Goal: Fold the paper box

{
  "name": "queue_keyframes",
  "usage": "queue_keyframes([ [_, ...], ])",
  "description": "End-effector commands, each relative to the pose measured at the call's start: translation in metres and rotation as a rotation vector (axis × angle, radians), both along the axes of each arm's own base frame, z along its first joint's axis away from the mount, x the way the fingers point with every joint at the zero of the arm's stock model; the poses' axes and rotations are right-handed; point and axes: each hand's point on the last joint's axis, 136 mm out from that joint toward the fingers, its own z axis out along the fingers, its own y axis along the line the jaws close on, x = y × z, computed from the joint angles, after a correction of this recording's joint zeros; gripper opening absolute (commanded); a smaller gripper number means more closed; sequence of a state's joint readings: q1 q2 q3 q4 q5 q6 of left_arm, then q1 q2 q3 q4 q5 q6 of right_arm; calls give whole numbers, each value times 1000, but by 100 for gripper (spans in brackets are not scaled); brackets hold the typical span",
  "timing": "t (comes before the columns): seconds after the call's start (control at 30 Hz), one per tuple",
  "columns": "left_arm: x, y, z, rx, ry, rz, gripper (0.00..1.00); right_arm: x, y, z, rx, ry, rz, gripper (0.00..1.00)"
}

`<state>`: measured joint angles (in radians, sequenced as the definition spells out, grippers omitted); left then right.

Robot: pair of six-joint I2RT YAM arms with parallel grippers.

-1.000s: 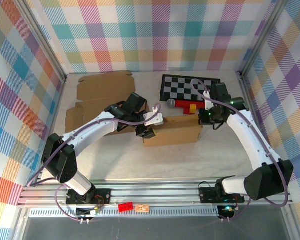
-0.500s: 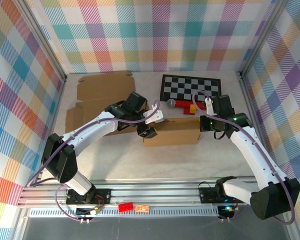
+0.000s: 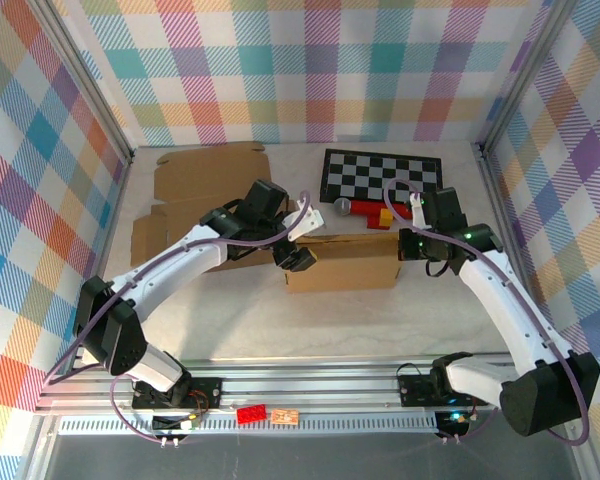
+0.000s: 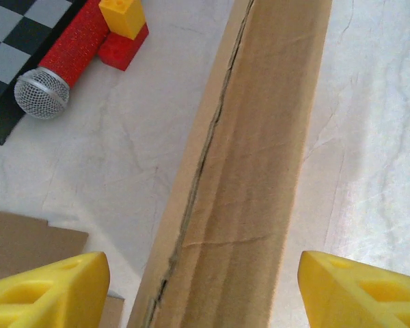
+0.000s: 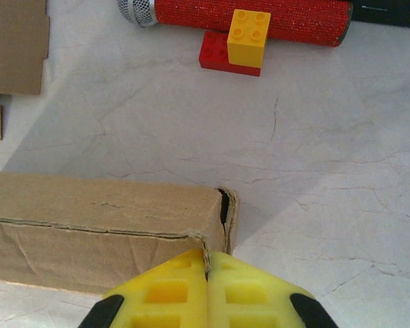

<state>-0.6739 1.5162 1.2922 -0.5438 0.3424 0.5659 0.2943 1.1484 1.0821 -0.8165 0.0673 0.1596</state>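
Overhead view: the paper box [image 3: 342, 262], a long closed carton of brown corrugated cardboard, lies crosswise at the middle of the pale, marble-veined table [image 3: 280, 320], between the two arms. The left gripper [image 3: 300, 238] hangs over the box's left end, and the right gripper [image 3: 408, 248] sits at its right end. Behind the box lie a black-and-white checkered mat [image 3: 382, 176], a microphone [image 3: 358, 208] and stacked toy bricks [image 3: 383, 216]; flat cardboard sheets [image 3: 210, 172] lie at rear left, beneath plaid walls [image 3: 310, 70]. Left wrist view: seen lengthwise, the box's top shows a ragged seam and faint creases. The yellow foam fingertips [image 4: 48, 287] stand released, one on each side of the box and clear of its walls. Right wrist view: the yellow pads [image 5: 167, 290] are clenched flat together, their tips at the box's near right corner, where the end flap gapes slightly. Whether they pinch any cardboard cannot be told. This view also resolves the microphone's red glitter barrel and silver mesh head, and the studded yellow brick seated on a red one just beside it.
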Motion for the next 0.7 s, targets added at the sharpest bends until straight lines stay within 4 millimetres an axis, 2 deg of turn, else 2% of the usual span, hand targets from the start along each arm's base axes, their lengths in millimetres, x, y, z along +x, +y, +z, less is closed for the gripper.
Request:
queue_keyframes([
  [0.0, -5, 0, 0, -7, 25, -2, 68, -8, 4, -5, 34, 81, -32, 0],
  [0.37, -15, -7, -17, 37, 71, -46, 64, -8, 7, -3, 104, 133, -139, 0],
  [0.53, -14, -9, -15, 33, 59, -41, 64, -8, 5, -4, 96, 126, -140, 0],
  [0.67, -10, -8, -8, 22, 45, -16, 67, -13, -1, -16, 53, 115, -116, 0],
])
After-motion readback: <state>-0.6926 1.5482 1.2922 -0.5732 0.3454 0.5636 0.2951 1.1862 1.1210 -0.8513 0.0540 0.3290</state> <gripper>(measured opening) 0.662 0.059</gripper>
